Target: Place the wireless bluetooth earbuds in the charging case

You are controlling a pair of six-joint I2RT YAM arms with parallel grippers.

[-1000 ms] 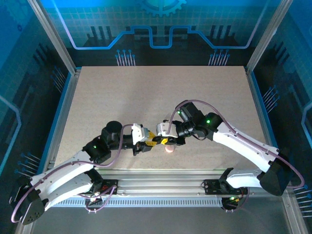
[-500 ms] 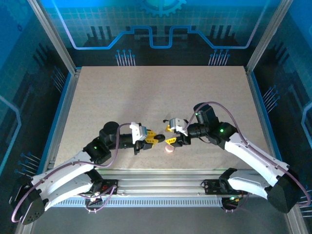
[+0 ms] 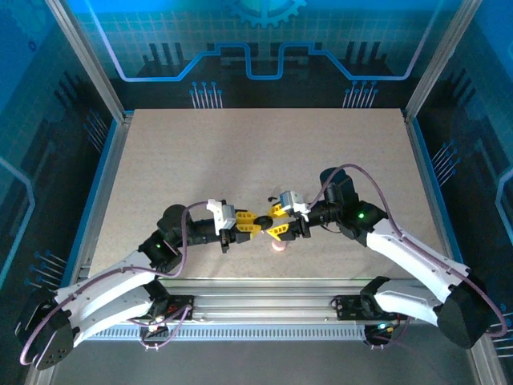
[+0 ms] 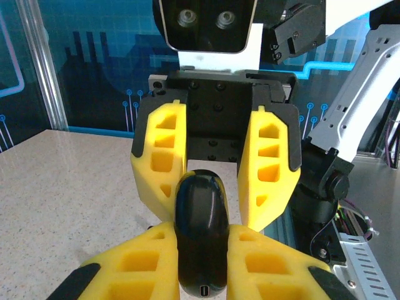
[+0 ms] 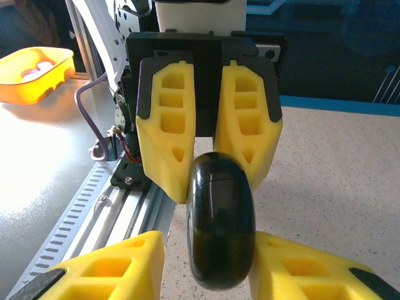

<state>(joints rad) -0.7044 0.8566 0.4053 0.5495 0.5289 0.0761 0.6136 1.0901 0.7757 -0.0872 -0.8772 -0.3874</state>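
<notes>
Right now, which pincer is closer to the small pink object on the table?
Right. The right pincer hovers just by the small pink object; the left pincer sits farther to its left.

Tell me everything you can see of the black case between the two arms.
The black charging case is a smooth, glossy, rounded pebble, plastic-looking, with a small port on one end. It is held in the air above the table. The left end effector clamps that port end; the right end effector stands open around the other end.
</notes>
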